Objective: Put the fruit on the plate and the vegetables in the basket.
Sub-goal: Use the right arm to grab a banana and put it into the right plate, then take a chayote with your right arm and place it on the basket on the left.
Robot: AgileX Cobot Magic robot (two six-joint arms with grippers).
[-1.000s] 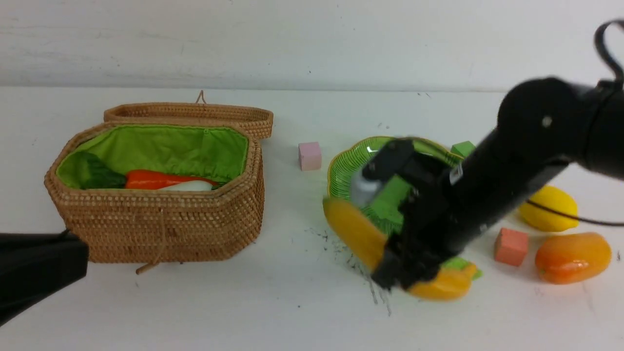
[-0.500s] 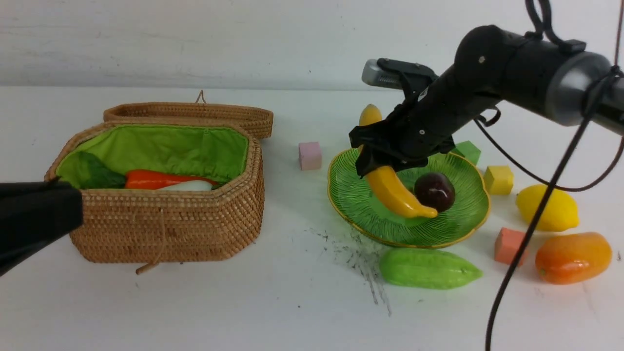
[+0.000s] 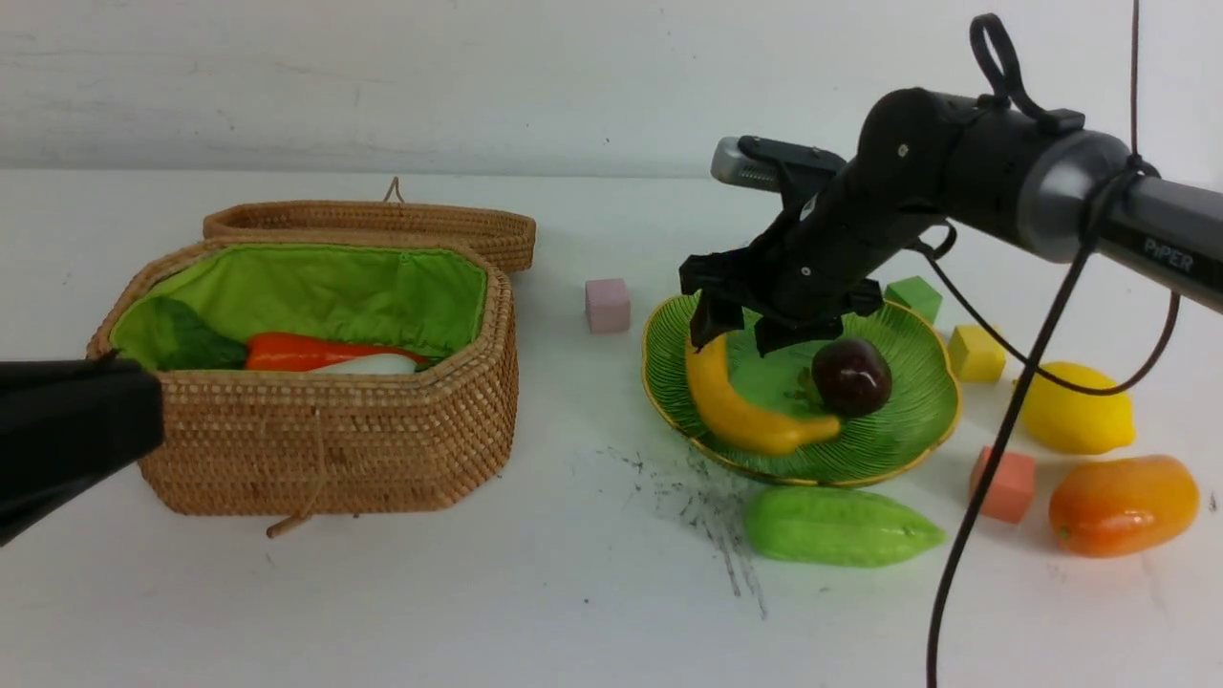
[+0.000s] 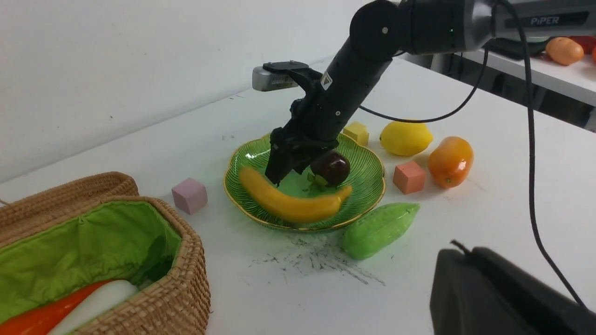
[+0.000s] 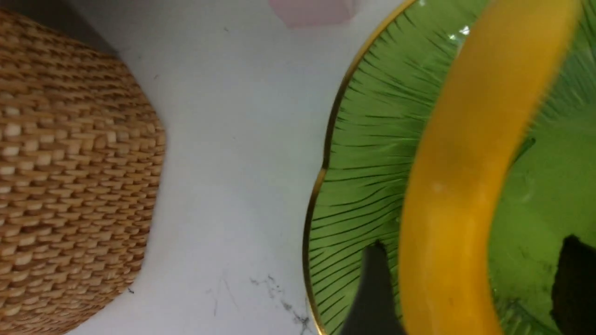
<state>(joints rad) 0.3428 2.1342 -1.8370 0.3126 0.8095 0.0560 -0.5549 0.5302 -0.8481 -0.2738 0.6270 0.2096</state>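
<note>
The banana (image 3: 736, 406) lies on the green plate (image 3: 898, 420) beside the dark maroon ball (image 3: 851, 376). My right gripper (image 3: 740, 336) hovers just above the banana's far end, open; in the right wrist view the banana (image 5: 447, 186) runs loose between the spread fingers (image 5: 372, 288). A lemon (image 3: 1075, 408) and a mango (image 3: 1123, 505) rest on the table right of the plate. The green gourd (image 3: 836, 526) lies in front of it. The carrot (image 3: 306, 351) and the radish (image 3: 373, 364) are inside the basket (image 3: 325, 440). My left gripper (image 3: 153, 401) is shut and empty beside the basket's left front.
The basket's lid (image 3: 382, 225) hangs open behind it. Foam cubes stand around the plate: pink (image 3: 608, 305) to its left, green (image 3: 912, 294) and yellow (image 3: 976, 352) behind right, salmon (image 3: 1001, 484) by the mango. Black scuff marks (image 3: 707, 516) streak the table before the plate.
The right arm carried the banana up over the plate, then its jaws opened and the banana dropped flat onto the plate beside the maroon ball. The left arm rose slightly.
</note>
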